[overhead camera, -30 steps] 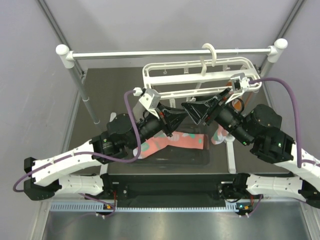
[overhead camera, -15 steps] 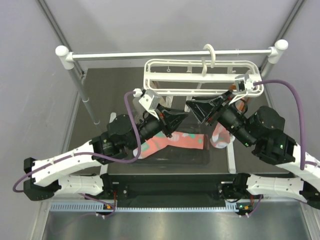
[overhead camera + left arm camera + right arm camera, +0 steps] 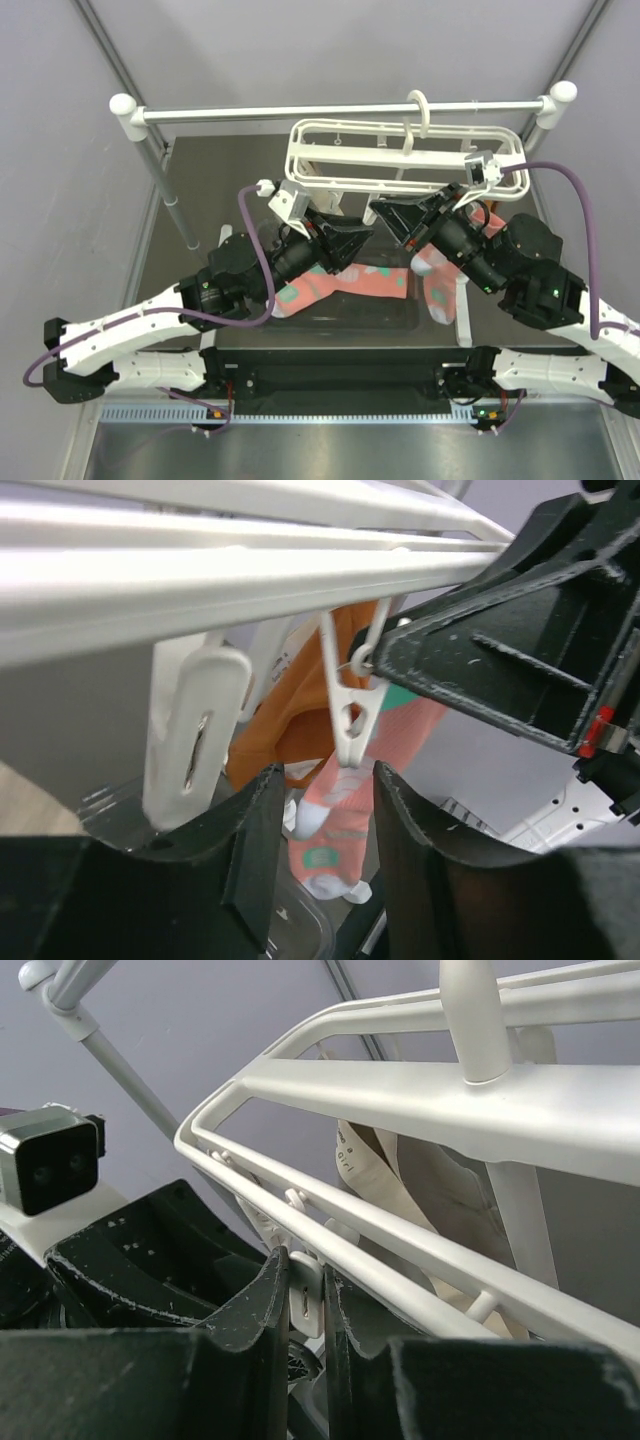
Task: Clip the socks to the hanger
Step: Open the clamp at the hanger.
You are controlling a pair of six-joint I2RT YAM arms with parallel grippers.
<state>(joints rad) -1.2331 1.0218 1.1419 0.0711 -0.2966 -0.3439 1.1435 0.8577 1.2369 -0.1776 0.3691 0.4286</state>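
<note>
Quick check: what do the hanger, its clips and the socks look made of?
The hanger: white moulded plastic, smooth with a slight sheen, rounded rails. The clip: the same white plastic, apparently, hung from a thin link. The socks: soft knit fabric, matte, draping limply; fibre cannot be told.

Pale lilac walls (image 3: pixel 300 45) are closing in around my bench (image 3: pixel 215 180), its dark top lying in soft, even light. A metal rail (image 3: pixel 300 110) with white ball ends is spanning the back, resting on slanted posts (image 3: pixel 168 195). A brushed metal sheet (image 3: pixel 350 455) is gleaming along my near edge.
</note>
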